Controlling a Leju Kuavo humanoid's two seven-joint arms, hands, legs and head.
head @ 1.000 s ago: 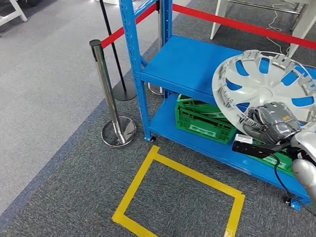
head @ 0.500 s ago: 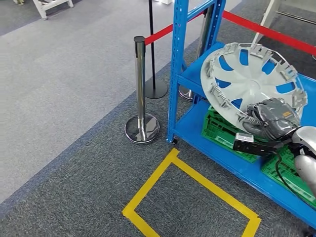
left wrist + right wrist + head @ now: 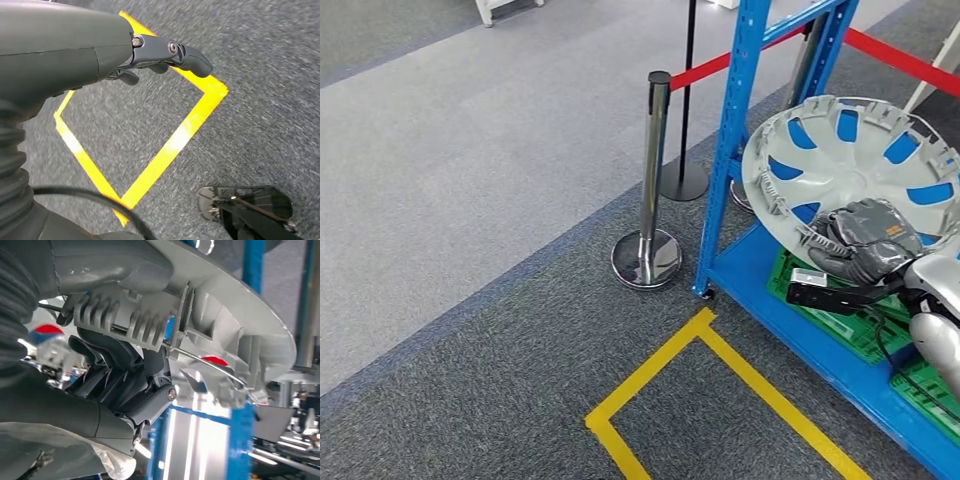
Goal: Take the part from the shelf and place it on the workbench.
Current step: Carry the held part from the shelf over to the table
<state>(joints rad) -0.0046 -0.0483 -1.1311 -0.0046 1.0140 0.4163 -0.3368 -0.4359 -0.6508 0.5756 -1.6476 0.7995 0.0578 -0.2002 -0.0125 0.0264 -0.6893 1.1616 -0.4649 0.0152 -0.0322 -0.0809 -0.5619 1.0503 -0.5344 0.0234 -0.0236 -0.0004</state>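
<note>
Nearest, at the lower centre of the head view, a yellow tape outline (image 3: 712,370) marks a rectangle on the dark grey carpet (image 3: 509,380); its corner sits low in the frame and one arm runs off toward the lower right. The left wrist view looks down on the same tape (image 3: 177,140), with the left hand (image 3: 151,55) hanging above it, fingers (image 3: 188,55) curled and close together, holding nothing.

At the right edge of the head view the silver right arm (image 3: 935,320) comes in, and the right hand (image 3: 860,245) grips the lower rim of the wheel cover (image 3: 841,160), a silver hubcap seen from its ribbed back side with blue showing through its openings. In the right wrist view the dark fingers (image 3: 113,370) are curled under the cover's clipped rim (image 3: 151,325), clamped on it. The cover is held tilted in the air, in front of the blue shelf (image 3: 743,150) at the upper right.

Below the hand, green crates (image 3: 848,320) lie on the shelf's bottom board. Left of the shelf post stands a chrome stanchion (image 3: 650,190) on a round base, a red belt (image 3: 712,68) running from its top toward the shelf. Farther back a black stanchion (image 3: 686,110) stands on a dark base, and lighter grey carpet (image 3: 471,130) fills the upper left.
</note>
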